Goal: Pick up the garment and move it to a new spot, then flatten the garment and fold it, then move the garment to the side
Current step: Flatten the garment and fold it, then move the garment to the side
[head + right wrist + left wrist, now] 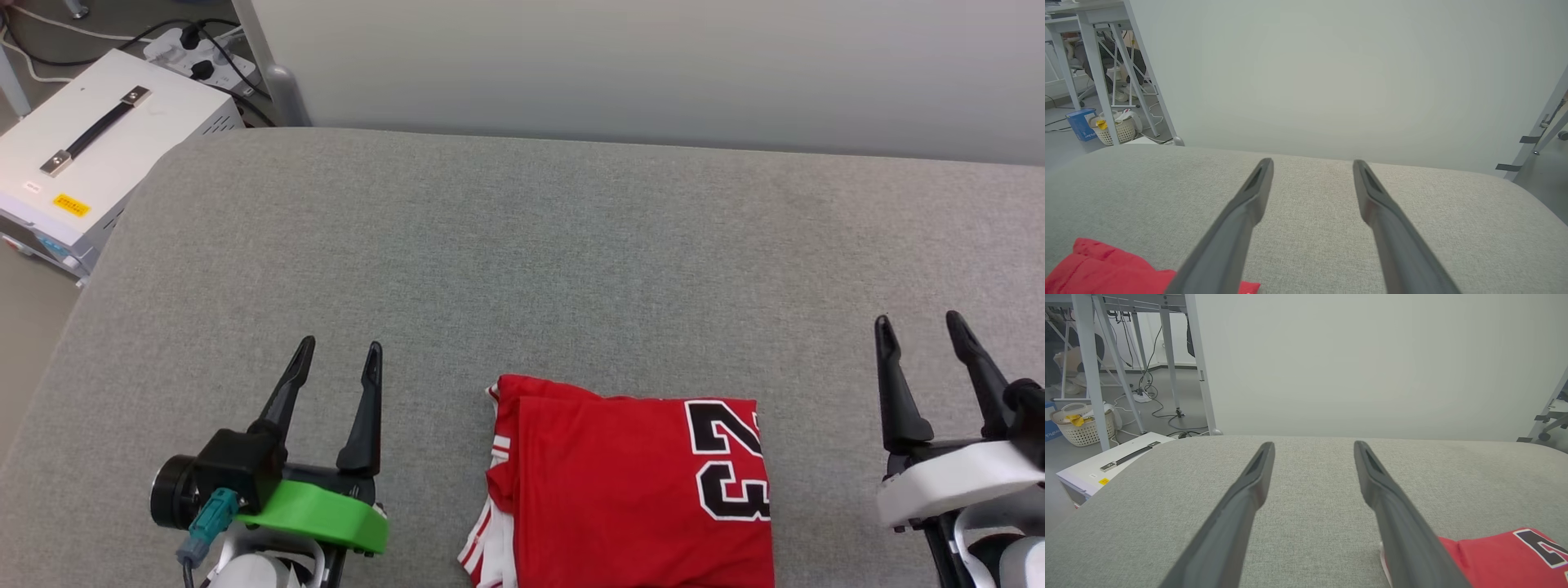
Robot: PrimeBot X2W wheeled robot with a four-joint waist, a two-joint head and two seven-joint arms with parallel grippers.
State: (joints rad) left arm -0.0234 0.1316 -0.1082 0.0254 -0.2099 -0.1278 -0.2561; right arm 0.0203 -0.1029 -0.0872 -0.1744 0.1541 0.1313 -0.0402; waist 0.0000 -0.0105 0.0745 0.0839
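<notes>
A wide grey woven fabric surface (522, 261) spans most of the head view, with a plain pale grey wall (653, 65) across the top. The garment (629, 490), a red jersey T-shirt with white sleeves, striped trim and a black white-outlined "23", lies folded into a neat rectangle at the lower centre of the frame, running off the bottom edge. A white metal box (98, 155) with a black strap handle and a yellow sticker sits in the upper left, off the fabric.

The left gripper (339, 349), at the lower left, has its two dark fingers spread apart and grasps nothing. It hovers beside the shirt's left edge without touching it. The right gripper (918, 320), at the lower right, is likewise released and clear of the shirt. A pale plastic basket (1081, 428) stands at the left edge of the left wrist view.
</notes>
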